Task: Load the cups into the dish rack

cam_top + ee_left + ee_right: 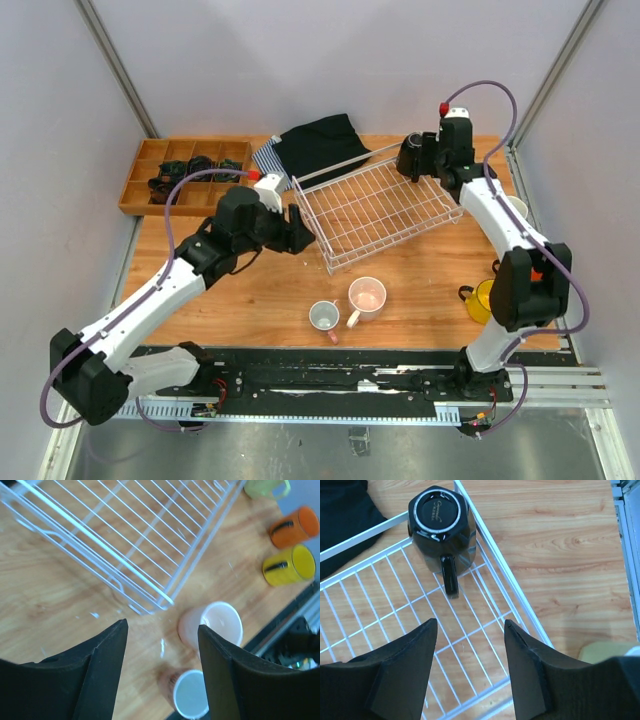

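Note:
The white wire dish rack (375,210) lies mid-table. A black mug (409,157) stands upside down in its far right corner, handle toward my right gripper (428,162). In the right wrist view the mug (440,522) is just beyond my right gripper (470,625), which is open and empty over the rack's wires (380,605). My left gripper (305,228) is open and empty at the rack's left near corner (125,535). The pale pink mug (215,625) and the small dusty pink mug (187,692) lie on the table in front of the rack. Yellow (290,565), orange (295,526) and yellow-green (267,487) mugs lie at the right.
A brown wooden compartment tray (190,175) holding dark items stands at the far left. A black cloth (320,145) and a striped cloth (268,160) lie behind the rack. The right arm partly hides the orange mug (537,275) beside the yellow one (480,300).

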Robot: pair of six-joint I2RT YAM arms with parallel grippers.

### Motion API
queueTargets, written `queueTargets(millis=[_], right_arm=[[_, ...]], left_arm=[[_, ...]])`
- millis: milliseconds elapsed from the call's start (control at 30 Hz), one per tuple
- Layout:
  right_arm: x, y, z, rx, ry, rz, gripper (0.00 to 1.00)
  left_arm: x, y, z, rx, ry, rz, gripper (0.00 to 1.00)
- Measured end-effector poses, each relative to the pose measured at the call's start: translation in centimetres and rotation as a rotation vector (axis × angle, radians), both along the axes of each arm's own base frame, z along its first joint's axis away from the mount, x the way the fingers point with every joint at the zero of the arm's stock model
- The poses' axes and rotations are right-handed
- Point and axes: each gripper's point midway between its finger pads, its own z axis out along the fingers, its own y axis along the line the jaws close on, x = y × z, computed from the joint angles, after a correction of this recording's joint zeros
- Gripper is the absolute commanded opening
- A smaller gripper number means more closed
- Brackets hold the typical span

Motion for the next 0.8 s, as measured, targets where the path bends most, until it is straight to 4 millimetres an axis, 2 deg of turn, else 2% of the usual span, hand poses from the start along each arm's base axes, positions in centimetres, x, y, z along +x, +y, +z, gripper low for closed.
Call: queueTargets(millis=[200, 300, 600, 800], right_arm=[[-4.5, -0.1, 2.9, 0.047, -0.013, 0.014, 0.57], [-6.7, 0.1, 3.8, 0.08, -0.013, 0.027, 0.57], [-13.7, 0.5, 3.2, 0.166, 0.04, 0.06, 0.58], [-16.6, 0.3, 4.3, 0.181, 0.018, 0.073, 0.59]], left_arm=[[-5.3, -3.5, -1.9, 0.097, 0.082, -0.111, 0.6], [-6.6, -4.9, -3.2, 0.141, 0.129, -0.126, 0.59], [-7.2, -9.5, -8.0, 0.284, 0.233, -0.167, 0.59], [-7.8, -11.3, -10.7, 0.357, 0.273, -0.202, 0.58]])
